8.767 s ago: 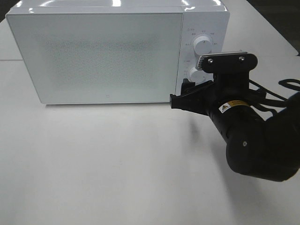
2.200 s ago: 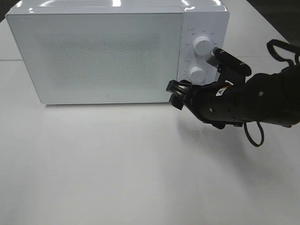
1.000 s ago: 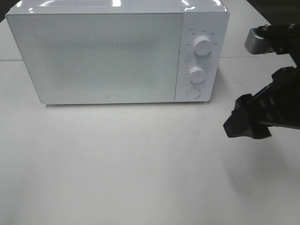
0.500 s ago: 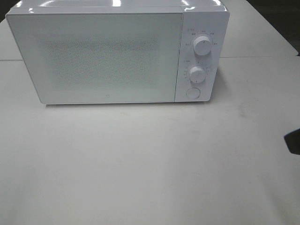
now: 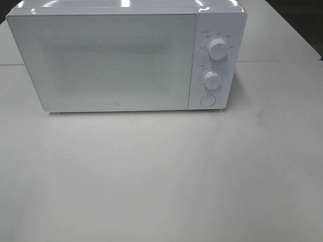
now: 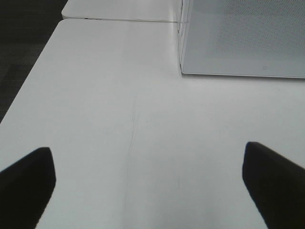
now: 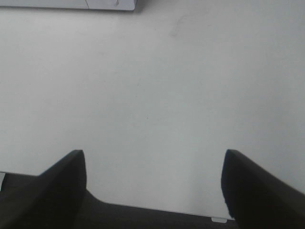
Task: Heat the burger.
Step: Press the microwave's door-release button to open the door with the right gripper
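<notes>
Over the table (image 6: 95,95), both grippers (image 6: 147,150) (image 7: 153,152) wide, empty.

White microwave (image 5: 116,60), door shut, 2 knobs (image 5: 218,49), on white table (image 5: 161,176)

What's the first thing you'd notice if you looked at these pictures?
A big white microwave with its door shut sits at the back of the white table, with two round knobs beside the door. Nearer the front, the left claw and right claw hang open over the table.

White microwave (image 5: 126,55), door shut, two knobs (image 5: 217,49) above a round button (image 5: 207,100), on white table (image 5: 161,176).
</notes>
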Action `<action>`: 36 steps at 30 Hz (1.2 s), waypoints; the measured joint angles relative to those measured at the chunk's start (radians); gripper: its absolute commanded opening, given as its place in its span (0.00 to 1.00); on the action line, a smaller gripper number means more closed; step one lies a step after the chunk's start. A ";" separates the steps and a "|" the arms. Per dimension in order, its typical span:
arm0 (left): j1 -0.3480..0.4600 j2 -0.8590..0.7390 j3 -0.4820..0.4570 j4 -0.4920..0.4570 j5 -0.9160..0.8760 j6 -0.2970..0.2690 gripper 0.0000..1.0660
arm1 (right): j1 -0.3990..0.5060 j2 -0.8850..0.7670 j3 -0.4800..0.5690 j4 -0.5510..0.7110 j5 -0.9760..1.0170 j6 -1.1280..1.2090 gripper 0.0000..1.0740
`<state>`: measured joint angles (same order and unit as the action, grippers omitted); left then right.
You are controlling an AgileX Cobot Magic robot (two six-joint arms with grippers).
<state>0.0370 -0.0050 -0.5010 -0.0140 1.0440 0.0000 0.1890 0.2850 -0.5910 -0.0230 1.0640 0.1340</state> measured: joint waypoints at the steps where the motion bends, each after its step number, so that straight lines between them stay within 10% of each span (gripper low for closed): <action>1: 0.000 0.000 0.000 0.000 0.000 0.000 0.94 | -0.011 -0.051 0.002 0.000 0.017 0.000 0.70; 36: 0.000 0.000 0.000 0.000 0.000 0.000 0.94 | -0.027 -0.291 0.075 -0.053 -0.019 0.018 0.70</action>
<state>0.0370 -0.0050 -0.5010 -0.0140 1.0440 0.0000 0.1620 -0.0060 -0.5160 -0.0760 1.0450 0.1520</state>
